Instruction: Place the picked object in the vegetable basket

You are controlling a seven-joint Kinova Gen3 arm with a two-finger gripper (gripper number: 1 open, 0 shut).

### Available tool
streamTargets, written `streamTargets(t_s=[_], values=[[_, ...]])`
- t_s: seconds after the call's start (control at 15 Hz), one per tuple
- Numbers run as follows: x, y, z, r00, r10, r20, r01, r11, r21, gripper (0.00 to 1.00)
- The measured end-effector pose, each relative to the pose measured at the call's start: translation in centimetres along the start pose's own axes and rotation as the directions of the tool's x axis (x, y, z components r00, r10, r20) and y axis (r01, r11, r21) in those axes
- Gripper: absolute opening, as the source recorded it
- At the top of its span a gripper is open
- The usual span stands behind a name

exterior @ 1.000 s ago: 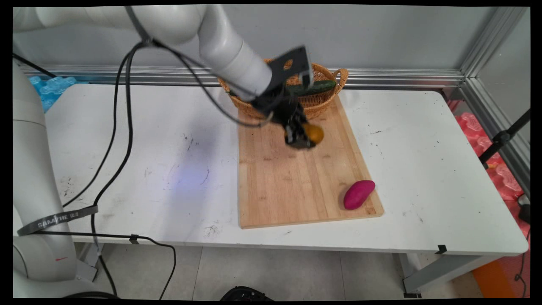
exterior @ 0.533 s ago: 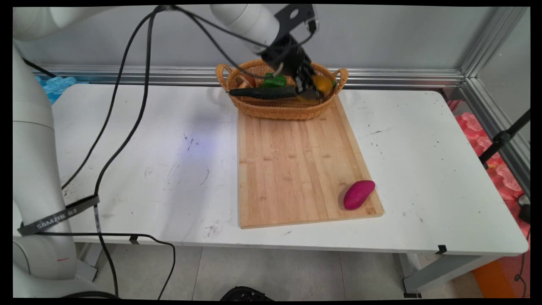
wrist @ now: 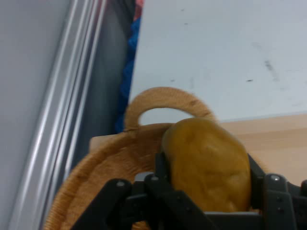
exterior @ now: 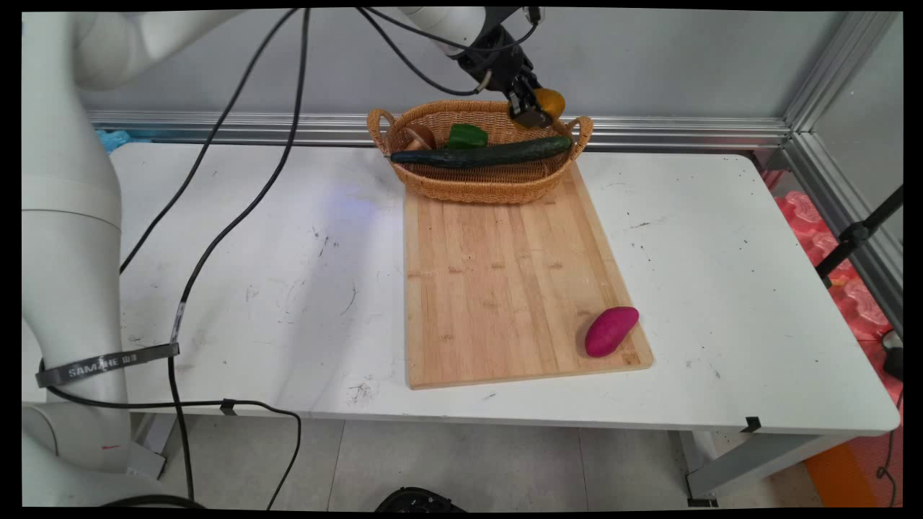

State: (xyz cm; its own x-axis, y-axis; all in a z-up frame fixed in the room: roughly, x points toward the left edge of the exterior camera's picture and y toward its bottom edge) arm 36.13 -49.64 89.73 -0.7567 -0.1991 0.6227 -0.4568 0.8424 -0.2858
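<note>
Change: claw [exterior: 532, 109] is higher than half a second ago, now above the back right rim of the wicker basket [exterior: 476, 189] instead of above its contents; a second ago it hung over the cutting board [exterior: 505, 288]. The yellow-orange potato [exterior: 549, 102] has travelled with it.
Potato and claw: the potato sits clamped between the two black fingers [wrist: 160, 167], bulging out past them; in the hand view it fills the gap, with the basket's looped handle [wrist: 165, 98] just beyond.
Potato's look: smooth, rounded, ochre-yellow, oval.
Basket: holds a long dark cucumber [exterior: 482, 153] lying across it, a green pepper [exterior: 467, 135] and a brownish item behind.
Cutting board: pale wood, touching the basket's front, carrying a purple sweet potato [exterior: 611, 331] near its front right corner.
Worktop [exterior: 721, 288]: white, scuffed.
</note>
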Motion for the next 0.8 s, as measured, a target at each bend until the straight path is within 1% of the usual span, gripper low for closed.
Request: streamTargets(t_s=[0.2, 0.33, 0.53, 0.8], values=[[-0.7, -2.5, 2.0, 1.000, 0.007, 0.002, -0.007, 1.000, 0.008, 0.00], [-1.4, -3.7, 3.0, 1.000, 0.009, 0.009, -0.009, 1.000, 0.009, 0.00], [-2.6, -5.0, 4.3, 1.000, 0.009, 0.022, -0.009, 1.000, 0.004, 0.00], [-4.1, -6.1, 5.8, 0.999, 0.002, 0.035, -0.002, 1.000, -0.004, 0.00]])
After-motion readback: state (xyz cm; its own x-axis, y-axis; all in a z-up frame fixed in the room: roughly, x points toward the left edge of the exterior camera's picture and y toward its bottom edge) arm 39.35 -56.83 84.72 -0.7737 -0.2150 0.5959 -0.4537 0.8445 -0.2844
